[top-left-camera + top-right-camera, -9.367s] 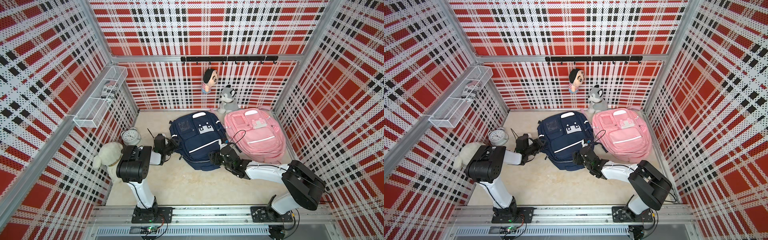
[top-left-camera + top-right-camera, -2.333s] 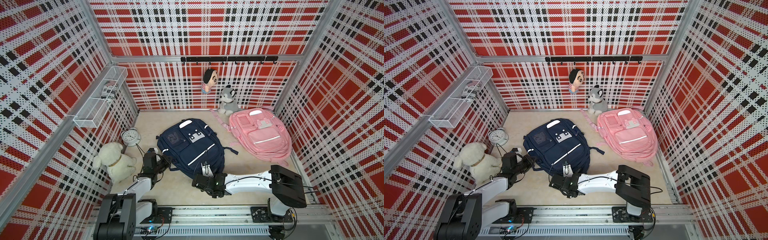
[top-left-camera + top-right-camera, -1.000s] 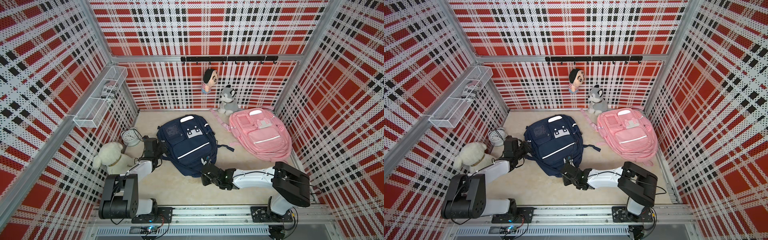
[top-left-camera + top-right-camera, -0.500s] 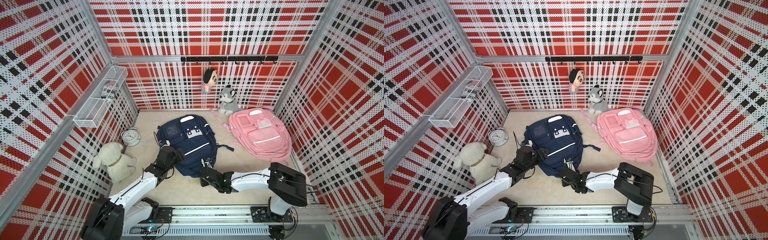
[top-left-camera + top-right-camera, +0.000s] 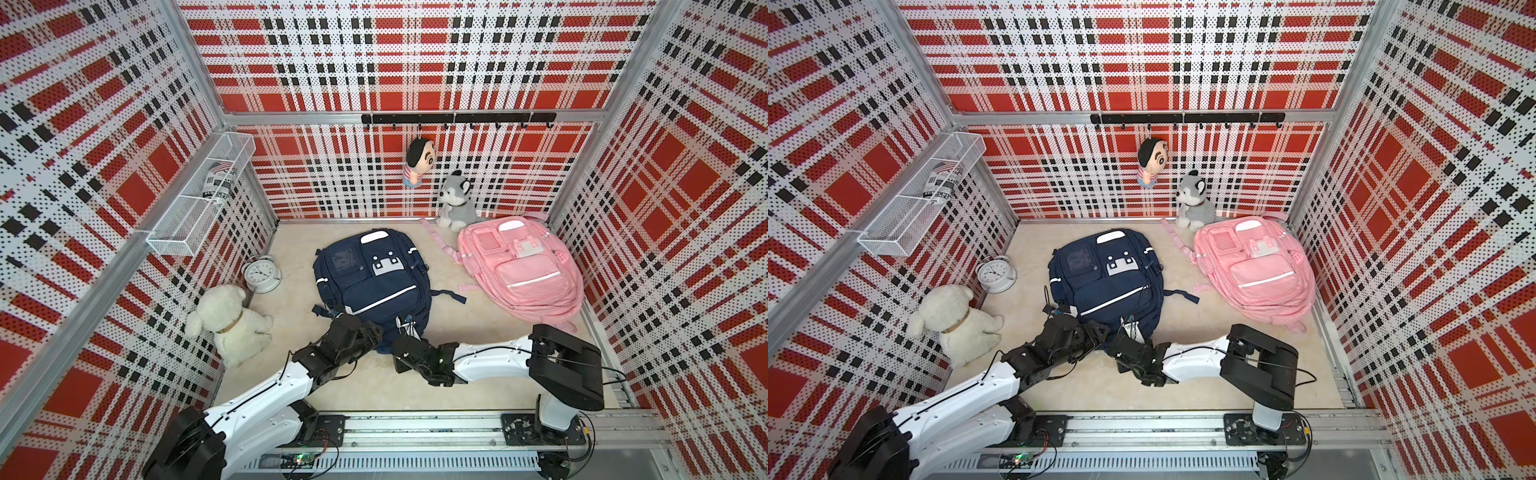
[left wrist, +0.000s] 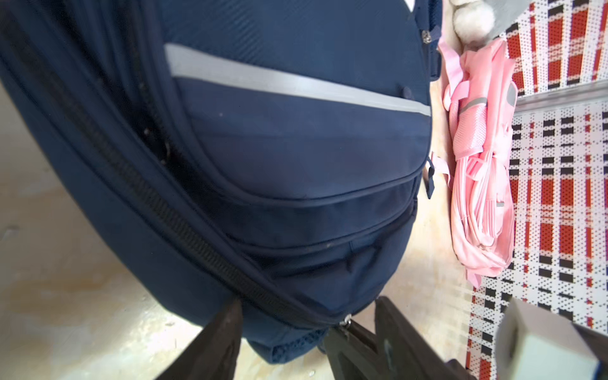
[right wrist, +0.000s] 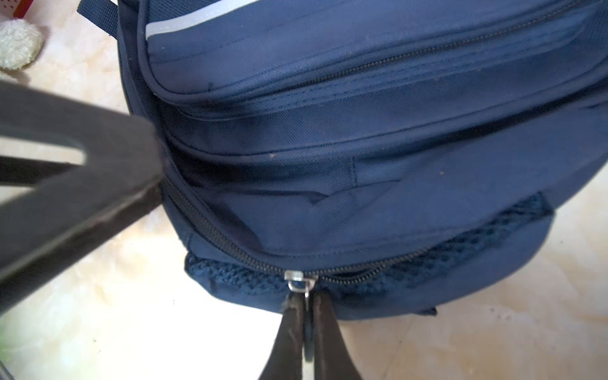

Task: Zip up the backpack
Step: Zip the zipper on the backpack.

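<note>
Navy backpack [image 5: 374, 286] lay face-up on floor mid-scene, left of pink backpack [image 5: 523, 270], bottom end nearest arms. Right gripper [image 7: 306, 304] was closed tight, pinching zipper pull [image 7: 301, 279] at bag's near end. Left gripper [image 6: 307, 304] stood wide apart, holding nothing, straddling bag's near-left corner, fingers hovering by side fabric. Zipper teeth looked joined along left side up to pull. White plush dog [image 5: 232, 324] sat near left wall.

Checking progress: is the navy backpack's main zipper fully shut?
Partly shut: in the right wrist view, teeth mesh on one side of the slider; past it they look slightly parted. The right gripper pinches its pull.
</note>
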